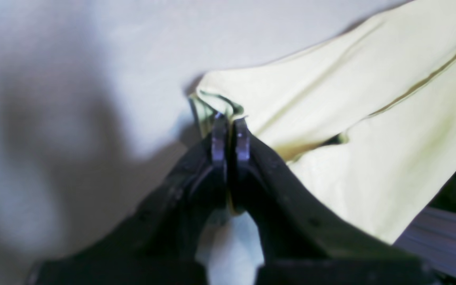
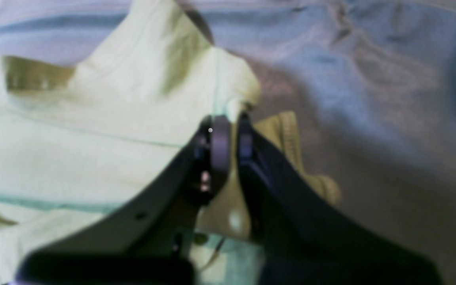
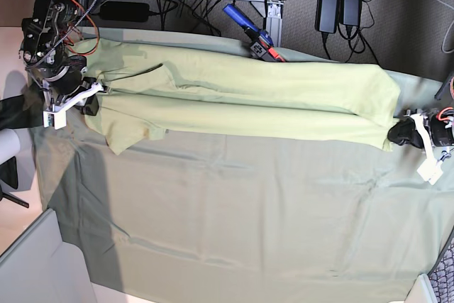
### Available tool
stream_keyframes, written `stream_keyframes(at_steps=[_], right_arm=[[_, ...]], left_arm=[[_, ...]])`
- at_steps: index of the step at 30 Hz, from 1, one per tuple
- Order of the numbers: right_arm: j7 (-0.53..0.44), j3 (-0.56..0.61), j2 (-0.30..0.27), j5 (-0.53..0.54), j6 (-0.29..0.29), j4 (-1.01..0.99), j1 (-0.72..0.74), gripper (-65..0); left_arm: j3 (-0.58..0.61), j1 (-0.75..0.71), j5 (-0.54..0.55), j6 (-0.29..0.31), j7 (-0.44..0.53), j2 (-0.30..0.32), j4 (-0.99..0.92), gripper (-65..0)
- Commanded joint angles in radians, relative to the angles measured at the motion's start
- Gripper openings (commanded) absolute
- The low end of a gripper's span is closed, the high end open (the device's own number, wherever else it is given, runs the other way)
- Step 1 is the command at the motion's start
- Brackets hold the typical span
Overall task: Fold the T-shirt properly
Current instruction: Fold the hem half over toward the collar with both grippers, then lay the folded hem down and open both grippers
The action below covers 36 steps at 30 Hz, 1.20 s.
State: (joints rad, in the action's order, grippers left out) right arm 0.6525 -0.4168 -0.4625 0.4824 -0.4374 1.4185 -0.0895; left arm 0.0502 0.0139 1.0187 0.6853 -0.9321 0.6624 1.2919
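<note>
Left wrist view first: we look down along the left gripper (image 1: 230, 118), whose two dark fingers (image 1: 219, 138) run up from the bottom of the picture and meet almost pad to pad. We see them clenched on a bunched corner of the T-shirt (image 1: 331, 99), with a green hem edge curling just above the tips. From that corner the pale yellow shirt spreads away to the right, creased along a long seam, over the grey tablecloth (image 1: 93, 59), which lies to the left of the shirt.

Right wrist view next: we see the right gripper (image 2: 232, 122) in the same pose, its fingers (image 2: 220, 146) pressed together on a pinched fold of the T-shirt (image 2: 93, 138). A ribbed edge of the shirt hangs just to the right of the tips. Most of the shirt lies to the left of the gripper; the wrinkled tablecloth (image 2: 370, 99) lies to its right.

Base view last: we find the T-shirt (image 3: 248, 97) stretched long across the far part of the tablecloth (image 3: 248, 225), folded lengthwise. We see the left gripper (image 3: 401, 134) low at the shirt's right end, gripping that corner, and the right gripper (image 3: 92, 101) at the shirt's left end, its arm reaching down from the upper left corner. A blue tool (image 3: 245, 25) lies just beyond the shirt's far edge.
</note>
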Motion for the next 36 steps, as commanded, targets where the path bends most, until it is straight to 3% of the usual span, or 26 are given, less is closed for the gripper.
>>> stream_keyframes(at_steps=[1,11,24,25,27,29,36], right_arm=[[-0.011,-0.011,-0.022,0.005,-0.023,0.017,0.008,-65.0],[0.006,-0.014,-0.022,0.032,-0.023,0.038,-0.016,-65.0],[0.004,-0.04,-0.01,0.034,-0.019,0.087,-0.091,-65.0],[0.004,-0.04,-0.006,0.034,-0.019,0.087,-0.091,-60.3],[0.012,-0.04,0.0,0.034,-0.019,0.087,-0.091,-42.7],[0.011,-0.04,0.001,0.034,-0.019,0.087,-0.091,-33.5],[0.023,-0.099,0.001,0.076,-0.019,0.143,-0.09,-33.1]], left_arm=[[-0.011,0.016,0.01,0.013,-0.004,0.033,0.021,-65.0],[-0.011,-0.037,0.016,0.013,-0.015,0.047,0.134,-65.0],[-0.011,-0.05,0.009,0.013,-0.014,0.046,0.141,-65.0],[-0.011,-0.05,0.009,0.013,-0.014,0.045,0.141,-65.0],[-0.011,-0.05,0.009,0.013,-0.014,0.043,0.141,-65.0],[-0.011,-0.05,0.008,0.013,-0.014,0.038,0.141,-65.0],[-0.011,-0.05,0.009,0.013,-0.01,0.036,0.141,-65.0]])
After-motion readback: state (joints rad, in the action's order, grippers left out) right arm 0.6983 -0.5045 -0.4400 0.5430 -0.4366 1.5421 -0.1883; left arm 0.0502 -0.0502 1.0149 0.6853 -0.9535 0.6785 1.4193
